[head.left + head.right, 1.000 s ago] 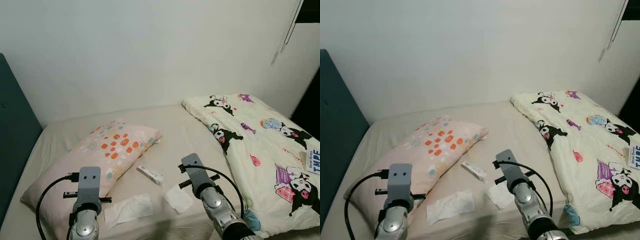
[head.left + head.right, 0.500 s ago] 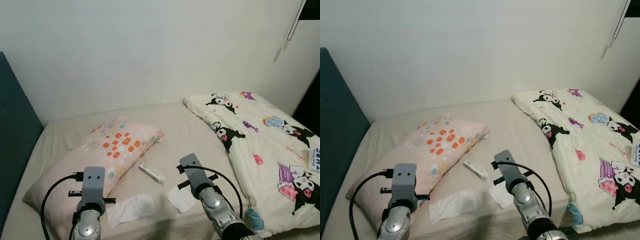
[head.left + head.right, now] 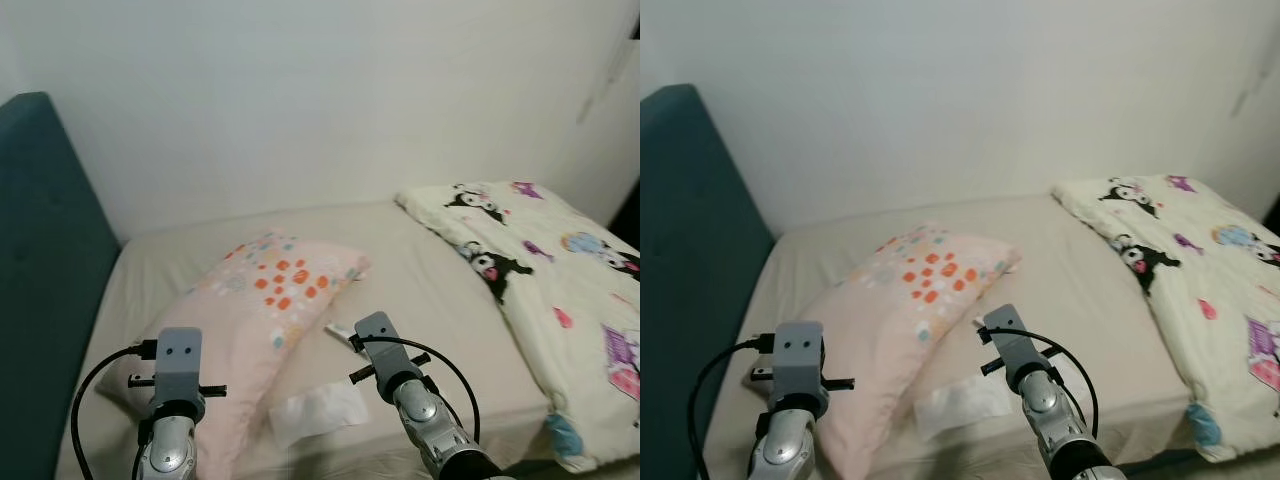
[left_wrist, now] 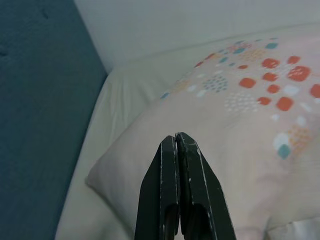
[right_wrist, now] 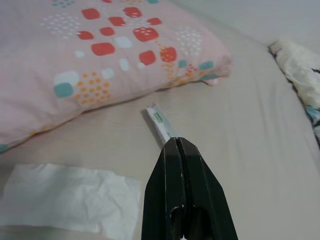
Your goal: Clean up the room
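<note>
Beige sheet covers the bed (image 3: 430,290) in front of me, and the clutter I have to clear lies on it. My right tool (image 5: 181,145) has its 2 black fingers pressed together with nothing between them; it hovers over the sheet, aimed at a small white tube (image 5: 162,123) that lies just beyond its tip. A crumpled white tissue (image 5: 70,195) lies flat on the sheet to one side of that tool, near but apart from the tube. The pink spotted pillow (image 3: 265,300) sits past the tube, its corner close to the tube's far end. My left tool (image 4: 176,150) is likewise closed and empty, held above the near end of the pillow, with the dark teal headboard (image 3: 45,260) off to its outer side. A cartoon-print quilt (image 3: 560,280) is bunched well away on the right tool's outer side.

I judge this as the approach step: nothing is picked up yet. Next, I think the right tool must open, go down and forward so its fingers straddle the tube, then close. The tube lies flat and looks slim, so the fingers need to reach the sheet without snagging fabric.
</note>
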Controlling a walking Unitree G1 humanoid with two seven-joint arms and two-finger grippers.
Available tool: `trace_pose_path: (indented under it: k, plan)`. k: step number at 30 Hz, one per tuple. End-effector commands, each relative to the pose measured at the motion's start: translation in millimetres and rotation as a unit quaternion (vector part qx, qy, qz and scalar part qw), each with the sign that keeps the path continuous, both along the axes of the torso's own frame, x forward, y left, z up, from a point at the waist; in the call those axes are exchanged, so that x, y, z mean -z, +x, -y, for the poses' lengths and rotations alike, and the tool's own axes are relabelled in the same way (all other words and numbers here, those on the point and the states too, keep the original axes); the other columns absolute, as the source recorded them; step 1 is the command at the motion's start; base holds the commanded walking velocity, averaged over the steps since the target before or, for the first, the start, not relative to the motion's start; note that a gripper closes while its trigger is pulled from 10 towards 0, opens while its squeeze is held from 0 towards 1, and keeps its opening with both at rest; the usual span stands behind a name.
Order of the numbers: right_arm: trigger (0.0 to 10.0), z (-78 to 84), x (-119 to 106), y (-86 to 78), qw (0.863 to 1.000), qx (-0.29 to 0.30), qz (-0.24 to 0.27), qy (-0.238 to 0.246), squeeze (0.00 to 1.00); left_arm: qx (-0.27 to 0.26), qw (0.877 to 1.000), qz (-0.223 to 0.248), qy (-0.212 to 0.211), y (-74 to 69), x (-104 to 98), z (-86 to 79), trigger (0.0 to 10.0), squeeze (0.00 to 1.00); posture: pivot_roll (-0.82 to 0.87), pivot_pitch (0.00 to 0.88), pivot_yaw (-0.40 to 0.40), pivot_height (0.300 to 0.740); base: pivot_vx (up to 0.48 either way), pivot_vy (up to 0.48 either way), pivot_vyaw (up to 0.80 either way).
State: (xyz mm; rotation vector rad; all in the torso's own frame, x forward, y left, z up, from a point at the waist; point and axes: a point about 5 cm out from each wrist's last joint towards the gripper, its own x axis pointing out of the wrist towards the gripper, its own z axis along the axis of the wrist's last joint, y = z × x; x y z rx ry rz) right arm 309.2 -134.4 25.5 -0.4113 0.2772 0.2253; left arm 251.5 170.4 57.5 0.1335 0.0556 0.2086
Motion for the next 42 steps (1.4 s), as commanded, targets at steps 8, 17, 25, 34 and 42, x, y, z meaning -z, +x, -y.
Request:
trace_pose_path:
  k: [8,17,25,34,42]
  plan:
    - [10.0,0.4,-1,1.0,1.000,0.002,-0.006,0.015,0.00,0.015,1.000,-0.003,0.021,-2.3,1,4.8,10.0,0.00,0.01,0.000,-0.013,0.740,0.000,-0.120,0.00]
    - [10.0,4.0,3,0.4,0.999,0.018,-0.023,0.021,0.00,-0.007,0.999,-0.032,-0.022,-3.4,10,4.9,10.0,0.00,0.01,0.002,-0.011,0.740,0.000,-0.213,0.00]
    - [10.0,7.6,3,1.0,0.999,0.026,-0.027,0.015,0.00,-0.013,0.997,-0.066,-0.027,-4.7,18,5.4,10.0,0.00,0.00,0.002,-0.013,0.740,0.000,0.000,0.00]
    - [10.0,11.1,5,-0.5,0.998,0.035,-0.038,0.033,0.00,0.001,0.998,-0.061,-0.008,-4.3,17,5.1,10.0,0.00,0.00,0.001,-0.009,0.705,0.000,0.000,0.00]
    - [10.0,10.1,6,-2.0,0.998,0.032,-0.041,0.037,0.00,0.003,0.998,-0.062,-0.004,-4.9,16,4.0,10.0,0.00,0.00,0.000,-0.008,0.670,0.000,0.000,0.00]
